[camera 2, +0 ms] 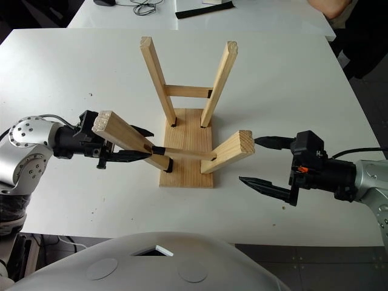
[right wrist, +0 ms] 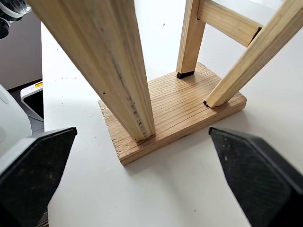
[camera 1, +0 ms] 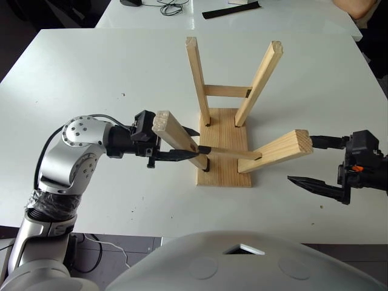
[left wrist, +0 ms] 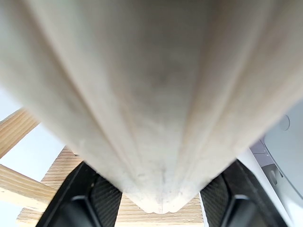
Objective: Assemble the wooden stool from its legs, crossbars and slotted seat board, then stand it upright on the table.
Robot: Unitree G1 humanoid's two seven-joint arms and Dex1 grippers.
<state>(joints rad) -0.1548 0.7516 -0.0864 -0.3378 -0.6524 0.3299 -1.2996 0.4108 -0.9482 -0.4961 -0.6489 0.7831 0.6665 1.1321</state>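
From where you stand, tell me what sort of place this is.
Likely an office or lab workroom: a plain white worktable bearing a half-built wooden stool, and a second white table behind with loose cables.

A white table (camera 1: 91, 79) fills the scene, its top plain and smooth, with rounded corners at the far left and far right. One wooden board (camera 1: 224, 132) lies flat on it, a little right of the middle. The board's long sides run from near to far, and its grain runs the same way. Its near end stops short of the table's near edge, and its far end lies about halfway across. A small dark speck (camera 1: 123, 95) sits on the top, well left of the board. Beyond a narrow gap stands a far table (camera 1: 291, 18), also white, with a black strip (camera 1: 231, 10) and dark cables (camera 1: 173, 6) on it.
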